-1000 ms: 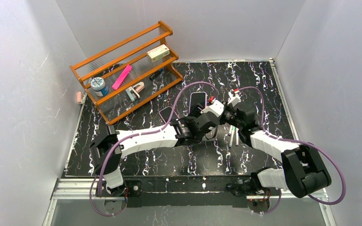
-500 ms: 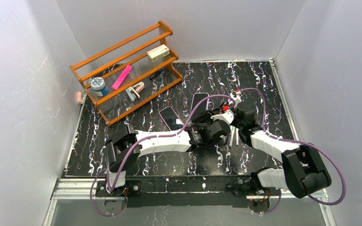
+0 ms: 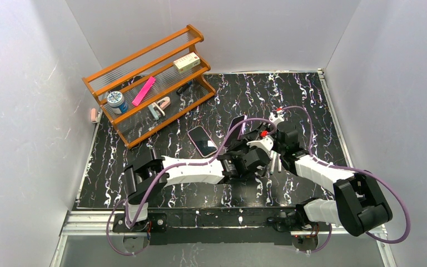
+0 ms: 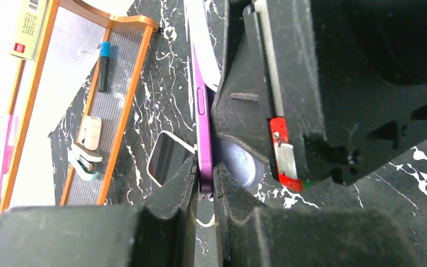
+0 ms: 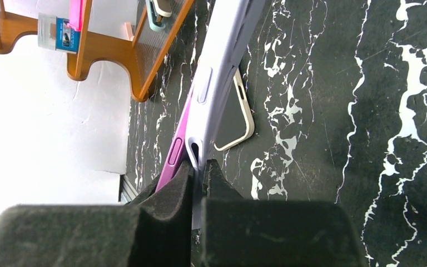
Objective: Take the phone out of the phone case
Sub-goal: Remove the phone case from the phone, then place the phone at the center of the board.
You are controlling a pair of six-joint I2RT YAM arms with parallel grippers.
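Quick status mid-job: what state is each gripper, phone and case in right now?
left gripper: shut on the purple phone's edge.
right gripper: shut on the lavender case's edge.
purple phone: held on edge, one end parted from the case.
lavender case: still partly around the phone.
second phone: lying flat on the table, untouched.

Left arm (image 3: 192, 169) and right arm (image 3: 318, 168) angled inward, wrists close, left fingers (image 4: 167, 206) and right fingers (image 5: 169, 194) clamped

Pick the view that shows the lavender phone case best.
Right wrist: the phone case stands edge-on, button cutouts clear, with the purple phone angled away beside it. Left wrist shows mainly the phone's edge; top external has the case mostly hidden by the arms.
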